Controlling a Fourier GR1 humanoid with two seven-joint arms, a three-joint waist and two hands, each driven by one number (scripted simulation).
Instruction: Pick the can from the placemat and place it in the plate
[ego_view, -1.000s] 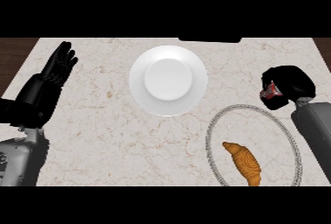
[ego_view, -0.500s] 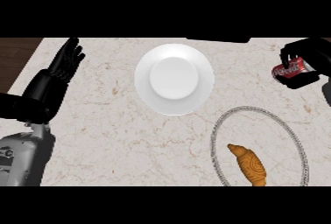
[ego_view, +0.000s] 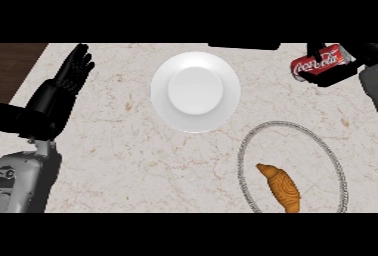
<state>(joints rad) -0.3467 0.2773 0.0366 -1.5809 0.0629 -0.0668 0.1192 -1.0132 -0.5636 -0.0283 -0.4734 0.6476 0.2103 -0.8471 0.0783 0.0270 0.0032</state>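
- Red can (ego_view: 317, 63) is tilted nearly onto its side in the right hand (ego_view: 337, 76), whose fingers curl round it, at the view's upper right. It is well apart from the placemat (ego_view: 241, 162) and off to the right of the plate (ego_view: 221, 117).
- Pick-up looks done, so the step in hand is the carry to the plate (how high the can hangs I cannot tell).
- White plate sits on the marble counter (ego_view: 118, 150), between the two hands.
- Next move, as I judge it: bring the can leftward over the plate's middle, lower it, then let the fingers open. Tilted as it is, it may roll unless turned upright first.
- Croissant (ego_view: 280, 187) lies on the placemat, out of that path.
- Left hand (ego_view: 65, 82) rests open at the left, fingers up.
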